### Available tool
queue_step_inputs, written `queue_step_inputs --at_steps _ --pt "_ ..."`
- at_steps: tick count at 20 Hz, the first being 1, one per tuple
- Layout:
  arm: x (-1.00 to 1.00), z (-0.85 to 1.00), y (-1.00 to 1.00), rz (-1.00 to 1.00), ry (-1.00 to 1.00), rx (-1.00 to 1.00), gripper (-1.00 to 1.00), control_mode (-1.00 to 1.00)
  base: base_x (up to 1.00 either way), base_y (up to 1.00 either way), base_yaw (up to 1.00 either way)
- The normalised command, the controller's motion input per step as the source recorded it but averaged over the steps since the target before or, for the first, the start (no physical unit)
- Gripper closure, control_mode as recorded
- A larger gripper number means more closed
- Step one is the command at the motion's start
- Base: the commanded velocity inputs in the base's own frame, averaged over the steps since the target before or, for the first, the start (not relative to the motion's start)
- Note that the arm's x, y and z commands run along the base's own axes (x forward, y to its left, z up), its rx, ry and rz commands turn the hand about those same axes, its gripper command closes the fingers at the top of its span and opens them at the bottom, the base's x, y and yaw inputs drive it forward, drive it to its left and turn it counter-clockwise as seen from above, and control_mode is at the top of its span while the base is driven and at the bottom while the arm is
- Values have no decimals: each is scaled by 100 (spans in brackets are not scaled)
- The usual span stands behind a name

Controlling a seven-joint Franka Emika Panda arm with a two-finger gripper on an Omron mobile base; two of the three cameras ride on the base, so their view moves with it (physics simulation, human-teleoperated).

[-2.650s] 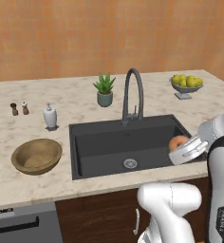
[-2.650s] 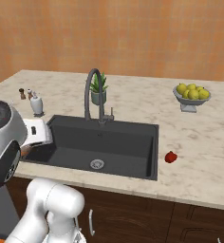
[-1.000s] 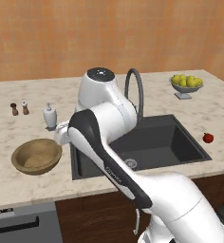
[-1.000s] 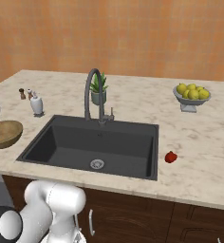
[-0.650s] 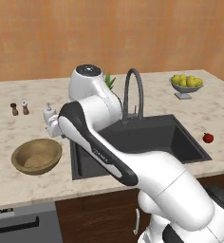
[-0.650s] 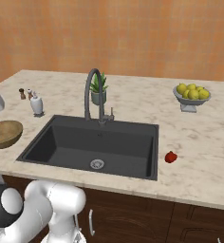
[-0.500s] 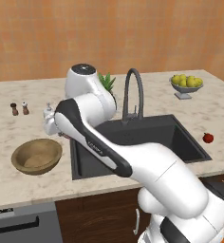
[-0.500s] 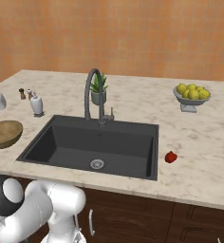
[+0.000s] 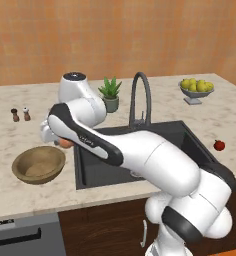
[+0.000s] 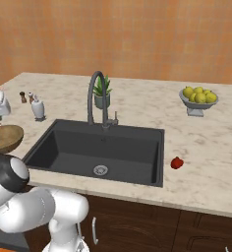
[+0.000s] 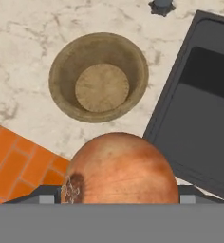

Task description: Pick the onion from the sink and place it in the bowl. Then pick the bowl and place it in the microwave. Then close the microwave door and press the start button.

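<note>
- The gripper (image 9: pixel 60 141) was closed on the onion (image 9: pixel 65 143), above the counter (image 9: pixel 20 137).
- The bowl (image 9: pixel 39 164) sat empty on the counter — just below and left of the onion.
- The sink (image 10: pixel 105 151) lay beside the bowl.

No text, label or number is legible.

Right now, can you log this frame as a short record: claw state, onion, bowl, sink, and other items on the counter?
claw: shut on the onion, raised beside the bowl, by the sink's left edge
onion: off the counter, not yet in the bowl
bowl: empty, upright on the counter left of the sink
sink: basin empty
other items: small red fruit right of the sink; potted plant behind the faucet
</note>
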Motion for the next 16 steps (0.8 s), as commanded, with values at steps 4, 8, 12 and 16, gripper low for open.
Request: queue_step_inputs --at_steps 4,8,12,16 --pt "40 -36 30 0 7 -5 100 -100 0 0 0" --pt "45 -34 18 0 6 -2 100 -100 0 0 0" --pt "44 -32 6 0 4 0 100 -100 0 0 0" --pt "37 -23 13 -1 5 -2 100 -100 0 0 0"
